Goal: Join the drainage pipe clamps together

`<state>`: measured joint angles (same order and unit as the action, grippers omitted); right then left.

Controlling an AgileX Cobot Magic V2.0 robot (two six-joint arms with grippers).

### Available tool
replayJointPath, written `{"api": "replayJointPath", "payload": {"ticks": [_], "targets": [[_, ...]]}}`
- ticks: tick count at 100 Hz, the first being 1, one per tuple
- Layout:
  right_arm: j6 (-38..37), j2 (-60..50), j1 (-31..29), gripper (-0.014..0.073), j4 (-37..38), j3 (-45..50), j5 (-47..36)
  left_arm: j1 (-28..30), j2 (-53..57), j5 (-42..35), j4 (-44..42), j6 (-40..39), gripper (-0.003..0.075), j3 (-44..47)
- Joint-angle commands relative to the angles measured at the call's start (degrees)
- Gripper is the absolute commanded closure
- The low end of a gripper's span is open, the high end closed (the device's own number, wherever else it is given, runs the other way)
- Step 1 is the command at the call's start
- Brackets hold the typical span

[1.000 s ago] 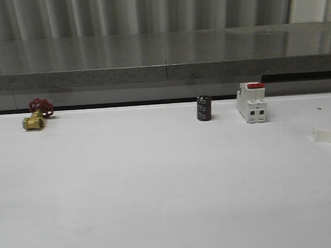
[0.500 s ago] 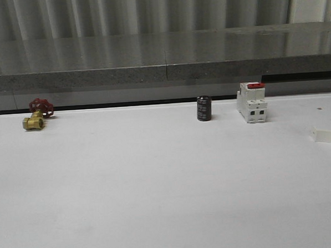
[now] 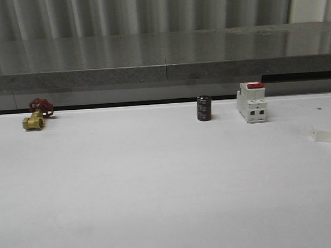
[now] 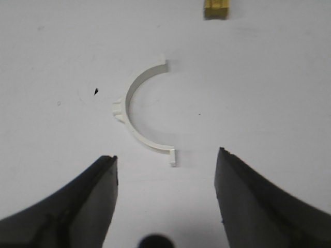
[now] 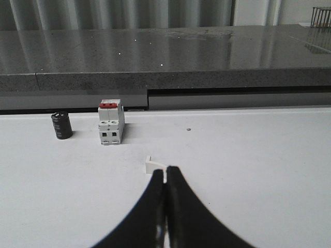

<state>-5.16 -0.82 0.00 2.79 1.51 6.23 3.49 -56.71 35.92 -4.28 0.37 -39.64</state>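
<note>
One drainage pipe clamp [image 4: 135, 111], a white half-ring with small end tabs, lies flat on the white table. My left gripper [image 4: 165, 157] hovers above it, open, and its dark fingers [image 4: 103, 181] are apart from the clamp's near tab. My right gripper [image 5: 165, 173] is shut and empty before the other clamp half [image 5: 153, 165]. Only one end of that half shows past the fingertips. In the front view that same half [image 3: 328, 135] shows as a white strip at the right edge.
A brass valve with a red handle [image 3: 36, 114] sits at the back left, and its brass end [image 4: 215, 9] lies beyond the flat clamp. A black cylinder [image 3: 204, 108] and a white breaker with a red top [image 3: 251, 102] stand at the back, before a grey stone ledge [image 3: 162, 68].
The white clamp piece at the right edge of the front view has not moved. The valve, the cylinder and the breaker have not moved.
</note>
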Motion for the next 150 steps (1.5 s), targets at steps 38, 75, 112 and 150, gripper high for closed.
{"api": "replayJointPath", "payload": {"ticks": [38,75,112,150], "targets": [[0.4,-0.9,-0.3,0.0652,-0.1,-0.9,-4.3,8.0,-31.5,7.4,1.8,-0.4,0.0302,-21.2],[0.4,-0.9,-0.3,0.0652,-0.1,-0.9,-4.3,8.0,-48.0,10.0,3.5,-0.4,0.0302,-30.4],[0.4,-0.9,-0.3,0.0652,-0.1,-0.9,-4.3,8.0,-52.7,6.7,3.7,-0.4,0.0397,-33.7],[0.4,-0.9,-0.3,0.0652,-0.1,-0.9,-4.3,6.4,-50.5,6.8,6.9,-0.4,0.0712,-33.7]]}}
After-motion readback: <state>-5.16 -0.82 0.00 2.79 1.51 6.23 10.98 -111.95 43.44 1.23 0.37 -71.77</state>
